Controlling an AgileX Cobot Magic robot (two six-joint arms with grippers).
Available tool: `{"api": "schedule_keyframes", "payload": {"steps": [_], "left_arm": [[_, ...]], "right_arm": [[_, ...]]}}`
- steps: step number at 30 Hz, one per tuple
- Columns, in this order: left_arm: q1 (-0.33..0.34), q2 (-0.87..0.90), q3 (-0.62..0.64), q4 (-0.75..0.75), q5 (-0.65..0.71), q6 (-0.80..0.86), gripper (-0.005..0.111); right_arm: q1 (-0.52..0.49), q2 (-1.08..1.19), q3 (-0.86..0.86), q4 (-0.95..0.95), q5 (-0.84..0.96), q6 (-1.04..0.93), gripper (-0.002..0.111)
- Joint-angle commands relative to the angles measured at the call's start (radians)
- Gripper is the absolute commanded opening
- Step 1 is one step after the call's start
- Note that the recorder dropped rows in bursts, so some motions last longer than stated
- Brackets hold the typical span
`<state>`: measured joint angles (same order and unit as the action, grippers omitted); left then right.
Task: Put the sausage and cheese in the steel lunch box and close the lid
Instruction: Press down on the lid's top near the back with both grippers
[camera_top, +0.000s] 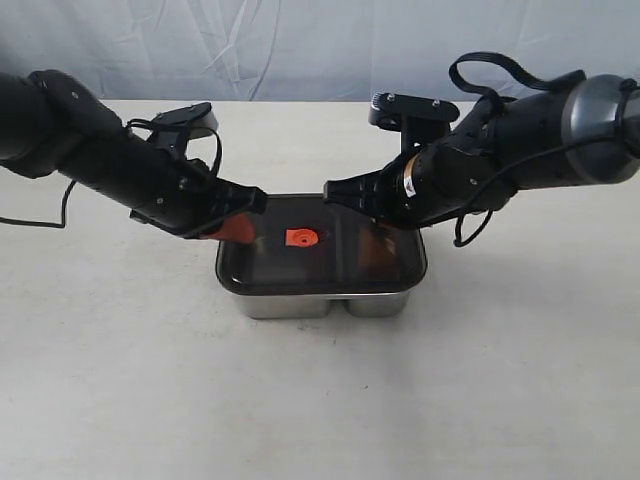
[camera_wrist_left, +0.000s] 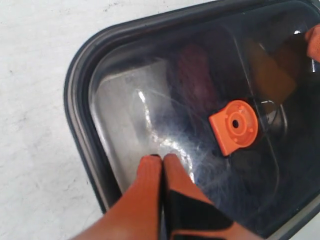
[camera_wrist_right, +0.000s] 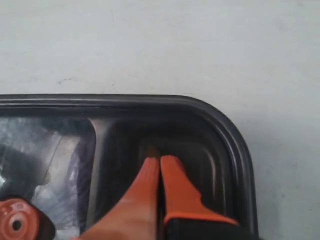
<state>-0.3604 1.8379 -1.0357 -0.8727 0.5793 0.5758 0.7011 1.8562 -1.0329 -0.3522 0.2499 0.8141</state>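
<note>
The steel lunch box (camera_top: 325, 303) stands mid-table with the dark smoky lid (camera_top: 320, 268) lying flat on top, its orange valve (camera_top: 300, 237) at the centre. My left gripper (camera_top: 240, 230) is shut, its orange tips resting on the lid's left part (camera_wrist_left: 162, 157), beside the valve (camera_wrist_left: 234, 127). My right gripper (camera_top: 373, 232) is also shut, tips on the lid's right part (camera_wrist_right: 159, 159) near the rim (camera_wrist_right: 232, 137). Through the lid a dim reddish sausage (camera_wrist_left: 197, 80) and a blurred orange-brown cheese (camera_wrist_left: 270, 72) show faintly inside.
The box sits on a pale tabletop (camera_top: 120, 380). A light cloth backdrop (camera_top: 300, 40) hangs behind the table's far edge. Both dark arms lean in over the box from either side.
</note>
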Motion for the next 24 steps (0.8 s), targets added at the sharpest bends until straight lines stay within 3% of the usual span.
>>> {"api": "schedule_keyframes", "payload": {"steps": [1, 7, 24], "left_arm": [[-0.001, 0.046, 0.018, 0.048, 0.019, 0.003, 0.000], [-0.001, 0.059, 0.018, 0.044, 0.027, 0.000, 0.000], [-0.001, 0.062, 0.018, 0.038, 0.028, 0.000, 0.000]], "right_arm": [[-0.002, 0.055, 0.009, 0.032, 0.035, -0.004, -0.001], [-0.002, 0.079, 0.009, 0.182, 0.081, -0.154, -0.001], [-0.002, -0.185, 0.062, 0.177, 0.198, -0.170, -0.001]]}}
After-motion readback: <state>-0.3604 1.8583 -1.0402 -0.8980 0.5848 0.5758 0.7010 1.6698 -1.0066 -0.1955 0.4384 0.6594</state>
